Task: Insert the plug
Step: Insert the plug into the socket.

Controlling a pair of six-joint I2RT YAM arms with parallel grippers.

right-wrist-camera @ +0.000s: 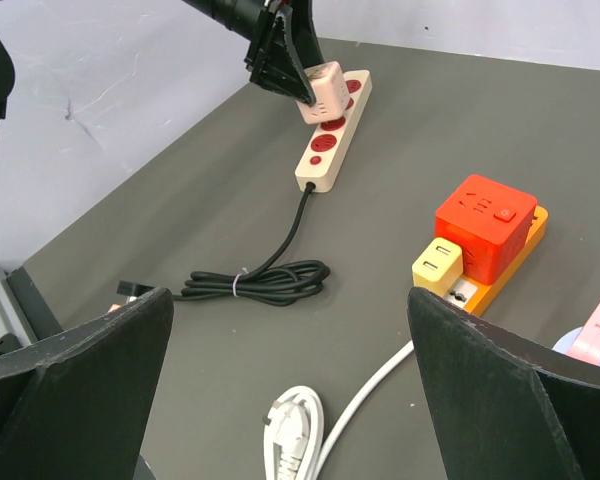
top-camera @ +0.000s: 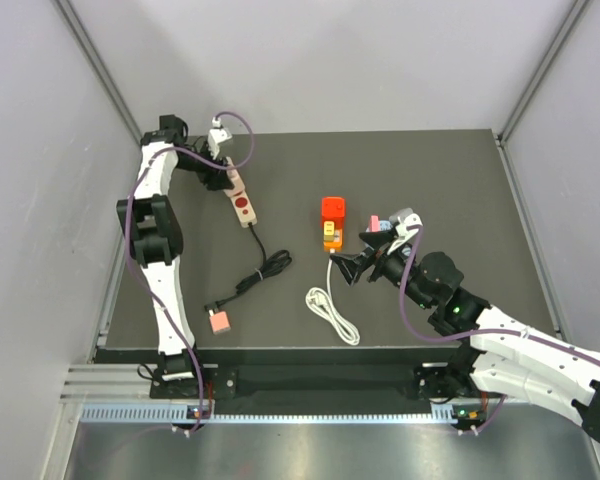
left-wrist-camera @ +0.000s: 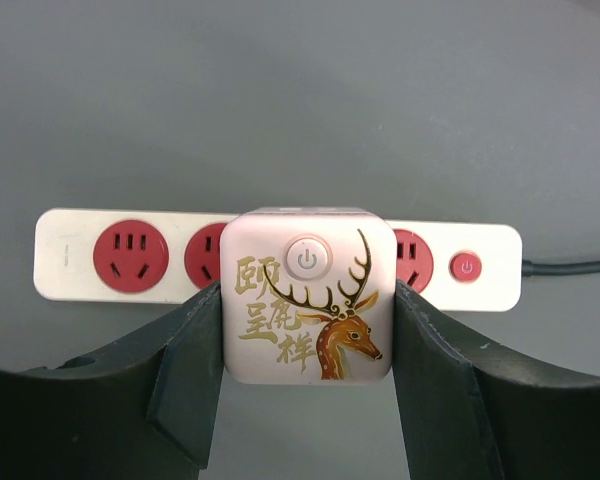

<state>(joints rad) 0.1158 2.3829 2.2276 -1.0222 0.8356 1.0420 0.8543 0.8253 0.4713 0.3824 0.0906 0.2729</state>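
1. The tabletop [top-camera: 450,180] is a dark grey, matte slab. Pale walls [top-camera: 330,60] with metal corner posts enclose it on three sides.
2. A red cube, another adapter, sits on the far end of the orange power strip [right-wrist-camera: 510,262], near the middle of the tabletop. A yellow adapter [right-wrist-camera: 438,262] stands on the same strip, touching the red cube's near side.
3. The right jaws stand wide apart with nothing between them, high above the tabletop.
4. The left jaws clamp the plug, a pale pink cube [left-wrist-camera: 305,300] printed with a deer. It is held over the white power strip [top-camera: 240,200] at the far left. Contact with the strip cannot be told.
5. In the left wrist view the cube hides part of two of the strip's red sockets.
6. A black cable [top-camera: 265,270] runs coiled from the white strip. A white cable [top-camera: 330,310] lies loose near the orange strip.
7. A small pink block [top-camera: 218,320] lies at the near left. Pink and blue pieces [top-camera: 380,225] lie right of the orange strip; their form is unclear.
8. Count: two power strips, two cables, one red cube, one yellow adapter, one deer cube.
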